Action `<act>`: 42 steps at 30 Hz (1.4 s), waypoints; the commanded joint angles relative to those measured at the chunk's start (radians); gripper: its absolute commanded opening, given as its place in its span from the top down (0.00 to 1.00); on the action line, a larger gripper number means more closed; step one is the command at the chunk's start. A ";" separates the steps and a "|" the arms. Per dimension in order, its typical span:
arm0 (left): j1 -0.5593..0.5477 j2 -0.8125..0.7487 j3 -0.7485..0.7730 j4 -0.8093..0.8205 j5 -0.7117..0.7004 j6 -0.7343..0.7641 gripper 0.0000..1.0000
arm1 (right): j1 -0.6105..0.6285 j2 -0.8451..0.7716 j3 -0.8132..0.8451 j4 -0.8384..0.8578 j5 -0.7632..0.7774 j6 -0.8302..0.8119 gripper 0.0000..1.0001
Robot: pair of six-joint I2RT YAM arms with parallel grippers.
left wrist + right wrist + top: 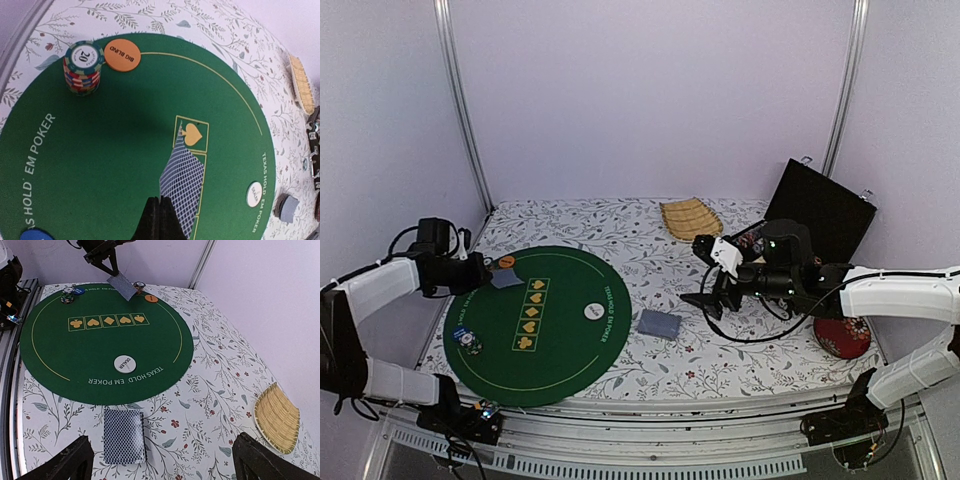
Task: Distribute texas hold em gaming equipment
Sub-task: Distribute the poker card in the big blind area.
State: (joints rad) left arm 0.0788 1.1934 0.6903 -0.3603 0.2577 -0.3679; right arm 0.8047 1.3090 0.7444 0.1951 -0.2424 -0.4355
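My left gripper (pixel 159 201) is shut on one grey-blue-backed card (pixel 183 185) and holds it above the round green poker mat (pixel 100 165), left of its row of suit boxes. In the top view this gripper (pixel 488 270) is at the mat's far left edge with the card (pixel 507 279). A chip stack (pixel 82 67) and an orange "big blind" token (pixel 122 54) sit beside it. A white dealer token (pixel 123 363) lies on the mat. The card deck (pixel 123 436) lies face down on the floral cloth. My right gripper (pixel 162 460) is open and empty above the cloth right of the deck (pixel 659 324).
A second chip stack (pixel 471 342) with a blue token sits at the mat's near left. A woven tan tray (pixel 690 217) lies at the back, an open black case (pixel 820 210) at the back right, and a red cushion (pixel 842 335) at the right.
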 commanded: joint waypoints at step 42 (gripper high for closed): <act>-0.220 0.645 0.293 0.564 -0.437 -0.596 0.48 | -0.012 -0.045 -0.007 -0.023 0.022 -0.021 0.01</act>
State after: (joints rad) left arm -0.1093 1.9396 0.9771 0.2756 -0.1055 -0.9947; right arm 0.7979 1.2945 0.7444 0.1810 -0.2203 -0.4500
